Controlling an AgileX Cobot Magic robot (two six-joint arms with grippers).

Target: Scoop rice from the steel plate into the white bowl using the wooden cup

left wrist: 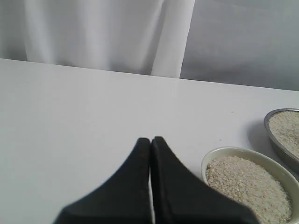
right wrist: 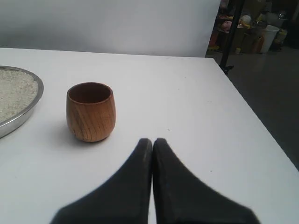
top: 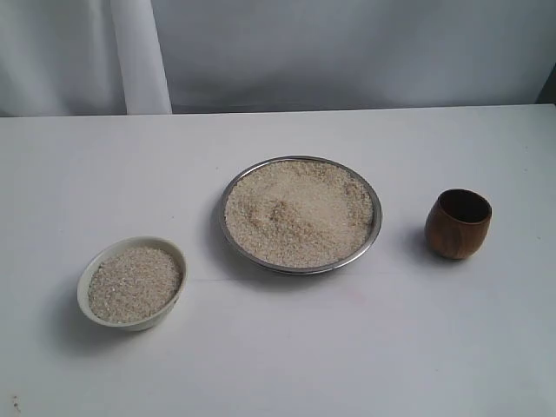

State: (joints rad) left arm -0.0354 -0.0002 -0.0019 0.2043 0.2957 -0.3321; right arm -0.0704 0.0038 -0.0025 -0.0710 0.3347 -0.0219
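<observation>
Left claw: we see the left gripper [left wrist: 150, 140] with its two black fingers pressed tip to tip and holding nothing. It hangs over bare table, with the white bowl [top: 122, 323] just beside it.
Right claw: the right gripper [right wrist: 152, 140] is likewise pinched together and empty. The wooden cup [top: 457, 233] stands near it and apart from it.
Wooden cup: it stands upright with its mouth up on the right of the exterior view. Its inside is dark, and it sits a little apart from the steel plate [top: 301, 270].
Steel plate: we find it mid-table, between bowl and cup, touching neither.
Rice: the rice [top: 300, 213] covers the plate in a low, uneven heap almost out to the rim. More grains fill the white bowl close to its brim.
White bowl: it sits on the left of the exterior view, nearer the front edge than the plate.
In the way: the plate lies on the line between cup and bowl.
Surface: the table [top: 287, 365] is plain white and matte, with a few tiny specks and soft shadows beside each dish.
Room: we see a white curtain [top: 139, 52] hanging in folds at the back left, with a pale grey backdrop [top: 365, 52] beside it. In the right wrist view the floor past the table's edge is dark. A dark post [right wrist: 232, 32] stands there, with clutter behind it too blurred for us to name.
</observation>
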